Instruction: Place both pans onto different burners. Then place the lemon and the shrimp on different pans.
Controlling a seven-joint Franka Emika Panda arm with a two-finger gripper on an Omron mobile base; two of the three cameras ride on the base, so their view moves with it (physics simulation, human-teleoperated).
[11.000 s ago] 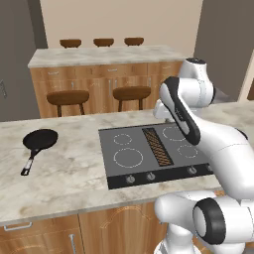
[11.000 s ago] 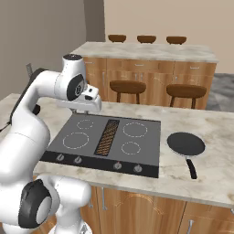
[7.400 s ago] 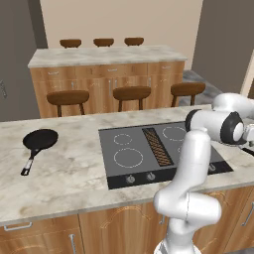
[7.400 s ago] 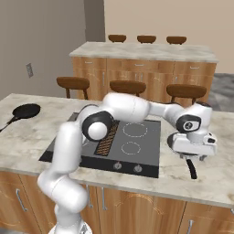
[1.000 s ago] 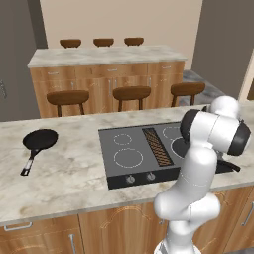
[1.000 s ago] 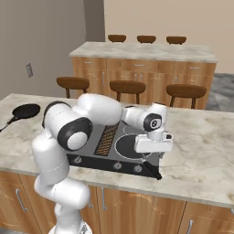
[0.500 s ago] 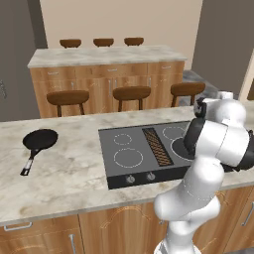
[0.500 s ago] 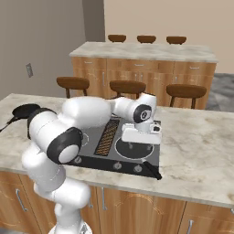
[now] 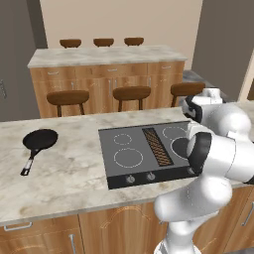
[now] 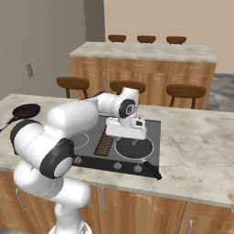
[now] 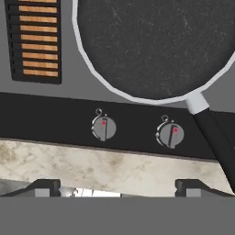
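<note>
**Pans: one on a burner, one on the counter**

Pans sit well apart. Nearest, in the hand view, the two dark fingertips of the gripper (image 11: 117,186) stand wide apart with nothing between them, above the marbled beige countertop (image 11: 114,160). Just past them runs the black control strip with two round grey knobs (image 11: 103,127), and beyond it the wide round black frying pan (image 11: 153,43) rests on the flat dark grey glass cooktop (image 11: 69,69). Its long thin black handle (image 11: 215,137) reaches over the control strip toward the counter's front edge. The brown slatted grille (image 11: 39,39) lies to one side of this pan.

From the right base view, the same pan (image 10: 133,148) covers the front right burner, and the white hand hangs over its far rim, with the handle (image 10: 151,170) pointing off the cooktop's front corner.

Farther left, the second round black frying pan (image 9: 40,140) lies on the counter well left of the cooktop, handle toward the front edge. The white-outlined burner circles (image 9: 128,158) on the left half are bare.

Behind stand three brown wooden stools (image 9: 130,93) against a wooden island.
</note>
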